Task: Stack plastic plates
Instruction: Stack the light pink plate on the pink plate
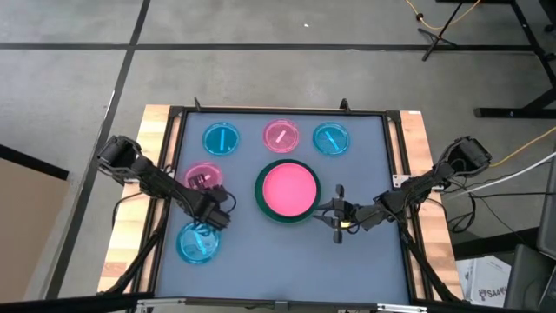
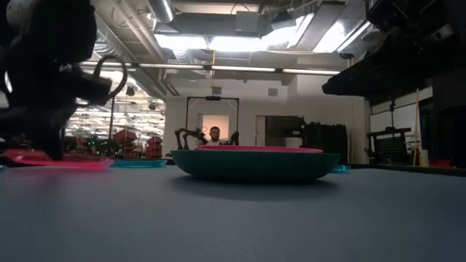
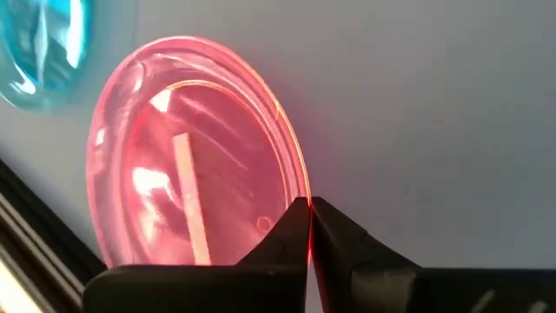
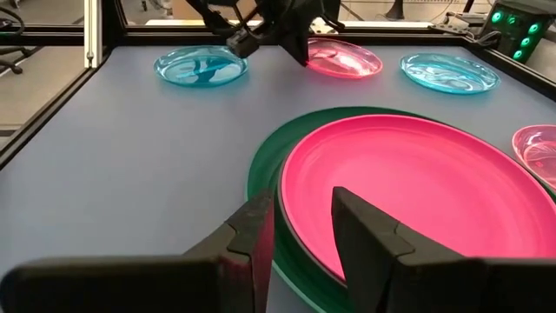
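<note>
A hot pink plate [image 1: 287,190] lies inside a large dark green plate [image 1: 259,198] at the table's middle. No dark grey plate shows. Small translucent plates stand along the far side: blue [image 1: 221,139], pink [image 1: 281,135], blue [image 1: 331,139]. Another blue one [image 1: 198,243] lies near left. My left gripper [image 3: 310,204] is shut on a translucent pink plate [image 1: 201,176] at the left. My right gripper [image 4: 300,204] is open at the stack's right rim, both fingertips above the green plate's right rim. My left gripper pinches the translucent pink plate's rim [image 3: 295,187] between its two fingertips, on the plate's near-right edge. In the low view the plate [image 2: 62,163] lies low and flat at table height. My right gripper: its fingers do not touch the hot pink rim.
The work surface is a dark grey mat [image 1: 365,261] inside a black frame on a wooden table. Bare mat lies on the near side and at the right. A person [image 2: 215,135] sits far off in the room beyond the table.
</note>
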